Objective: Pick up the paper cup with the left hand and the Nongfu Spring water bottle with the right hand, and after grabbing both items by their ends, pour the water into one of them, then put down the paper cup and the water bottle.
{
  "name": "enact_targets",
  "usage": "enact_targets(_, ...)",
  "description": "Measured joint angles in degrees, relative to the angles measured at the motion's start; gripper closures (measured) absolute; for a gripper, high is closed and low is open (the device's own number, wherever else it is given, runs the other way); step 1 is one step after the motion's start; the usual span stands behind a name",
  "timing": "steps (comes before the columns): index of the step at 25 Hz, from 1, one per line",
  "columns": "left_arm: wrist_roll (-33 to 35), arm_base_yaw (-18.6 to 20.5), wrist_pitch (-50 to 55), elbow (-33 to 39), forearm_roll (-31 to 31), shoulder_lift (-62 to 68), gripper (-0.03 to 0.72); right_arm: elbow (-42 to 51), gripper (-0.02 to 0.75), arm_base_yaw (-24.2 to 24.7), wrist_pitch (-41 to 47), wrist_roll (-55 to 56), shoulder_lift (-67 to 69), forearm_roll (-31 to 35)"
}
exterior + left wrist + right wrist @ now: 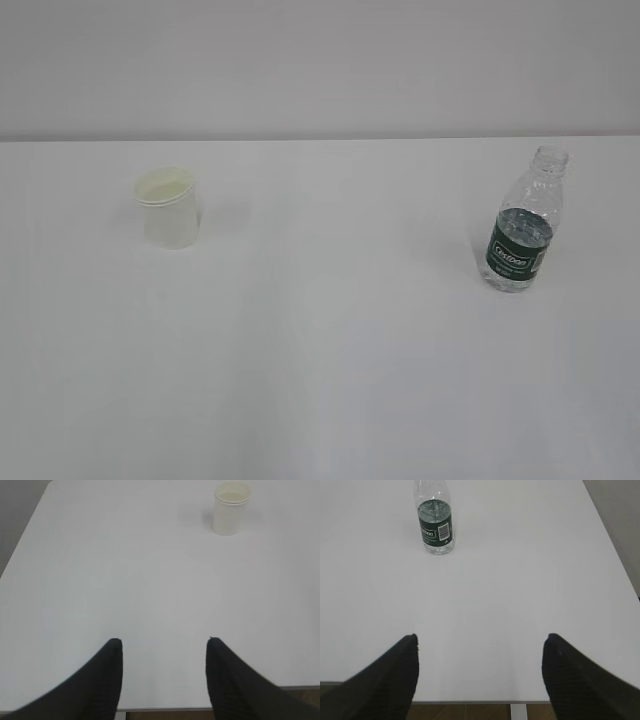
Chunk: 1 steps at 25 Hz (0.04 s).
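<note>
- White, smooth and matte, the surface (320, 350) runs back to a pale plain wall.
- The paper cup (168, 207) stands upright on the left side: cream-white, tapered, with a rolled rim and an open mouth.
- The water bottle (523, 220) stands upright on the right side, well apart from the cup: clear ribbed plastic, dark green label with white lettering, no cap on its neck.
- Water (435, 508) shows through the clear wall around label height.
- The left hand (163, 645) hangs over the near edge of the surface, its two black fingers spread with nothing between them; the cup sits far ahead, slightly right.
- The right hand (480, 641) likewise sits at the near edge, fingers spread wide and empty; the bottle stands far ahead, to the left.
- Bare white surface lies between each hand and its object.
</note>
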<state>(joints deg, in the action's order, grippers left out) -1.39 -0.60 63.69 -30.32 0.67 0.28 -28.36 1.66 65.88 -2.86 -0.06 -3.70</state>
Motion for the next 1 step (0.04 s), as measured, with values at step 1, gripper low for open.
enact_targets(1, 0.0, 0.0, 0.0, 0.0, 0.0, 0.0, 0.307, 0.0, 0.164, 0.0, 0.0, 0.0, 0.0, 0.0)
